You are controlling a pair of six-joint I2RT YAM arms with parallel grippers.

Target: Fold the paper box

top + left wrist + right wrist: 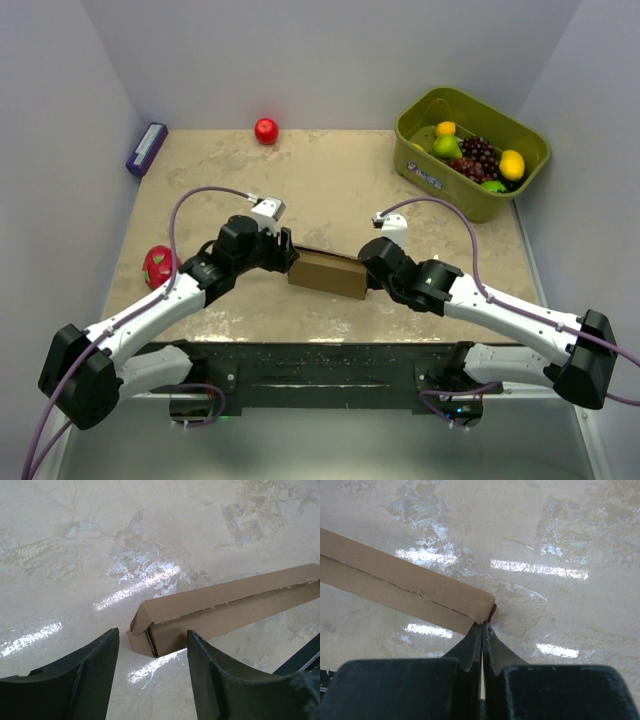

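Observation:
The paper box is a plain brown cardboard box, folded shut into a long low block, lying on the table between the two arms. My left gripper is open at its left end. In the left wrist view that end of the box, with a tucked flap, lies just ahead of the gripper and touches neither finger. My right gripper is shut. In the right wrist view the closed tips of this gripper rest against the right end corner of the box, with nothing between them.
An olive-green bin holding fruit stands at the back right. A red apple lies at the back centre and a purple packet at the back left. A red-pink fruit sits beside the left arm. The black mounting plate runs along the near edge.

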